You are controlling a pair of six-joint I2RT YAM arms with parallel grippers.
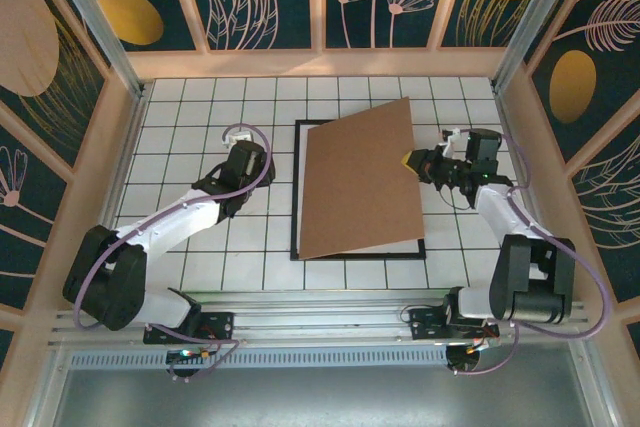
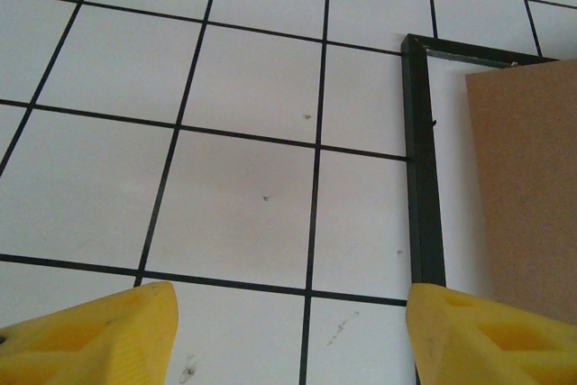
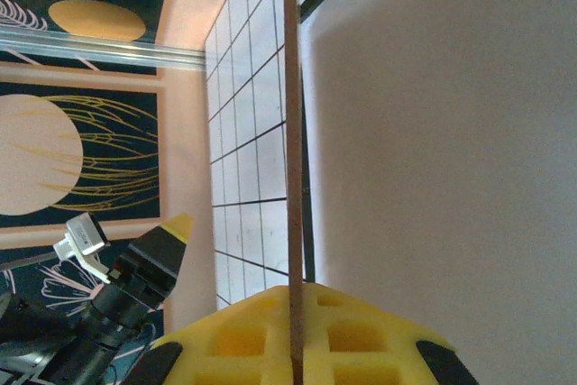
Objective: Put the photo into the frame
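Observation:
The thin black frame (image 1: pixel 295 197) lies flat on the tiled table, and its left rail (image 2: pixel 422 178) and far left corner show in the left wrist view. A plain brown backing board (image 1: pixel 360 182) hangs tilted over it and covers most of the opening. My right gripper (image 1: pixel 415 160) is shut on the board's right edge; in its wrist view the board (image 3: pixel 293 132) runs edge-on between the yellow fingers (image 3: pixel 243 340). A pale white surface (image 3: pixel 451 151) fills the frame under the board. The photo's printed side is hidden. My left gripper (image 2: pixel 288 331) hangs open over bare tiles just left of the frame, holding nothing.
White tiles with black grid lines (image 1: pixel 200 117) surround the frame. Dark teal flower-print walls with aluminium posts (image 1: pixel 130 87) close in the table on three sides. The arms' bases sit on a rail (image 1: pixel 320 322) at the near edge.

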